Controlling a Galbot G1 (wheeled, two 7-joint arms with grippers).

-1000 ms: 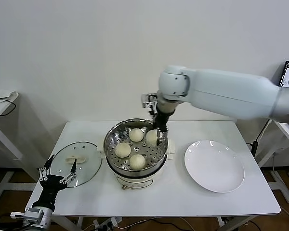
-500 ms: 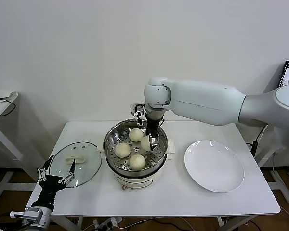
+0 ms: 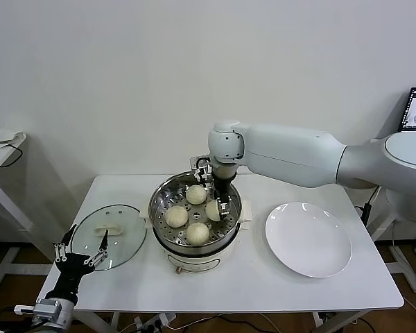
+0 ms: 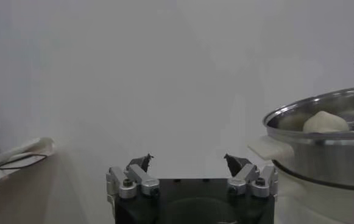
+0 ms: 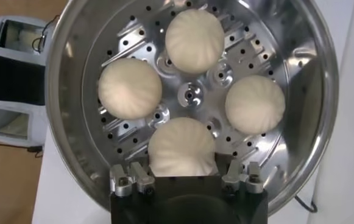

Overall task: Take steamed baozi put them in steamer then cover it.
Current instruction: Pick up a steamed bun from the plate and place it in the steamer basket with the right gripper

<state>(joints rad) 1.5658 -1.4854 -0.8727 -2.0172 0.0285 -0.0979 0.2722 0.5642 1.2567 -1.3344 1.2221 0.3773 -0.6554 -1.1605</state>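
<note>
We log the steamer (image 3: 195, 220) at table (image 3: 249, 291) centre, uncovered, with three of the four steamed baozi (image 3: 177, 216) lying on its perforated tray (image 5: 192, 94), spaced around the tray's central knob and not touching one another. The right gripper (image 3: 220, 205) reaches down inside the pot at roughly the 3 o'clock side of the tray; in the right wrist view its fingers (image 5: 131, 181) straddle the nearest bun (image 5: 181, 147), jaws set about a bun's width apart, holding it as it is lowered to the tray. The glass lid (image 3: 109, 236) rests flat on the table at 9 o'clock from the steamer, just beside its white side handle (image 3: 143, 223). The white plate (image 3: 308, 239) sits at 3 o'clock from the pot, bare. The left gripper (image 3: 80, 258) is held well up off the table's near-left edge, close to the lid's rim in the head view, jaws spread wide and holding nothing.
</note>
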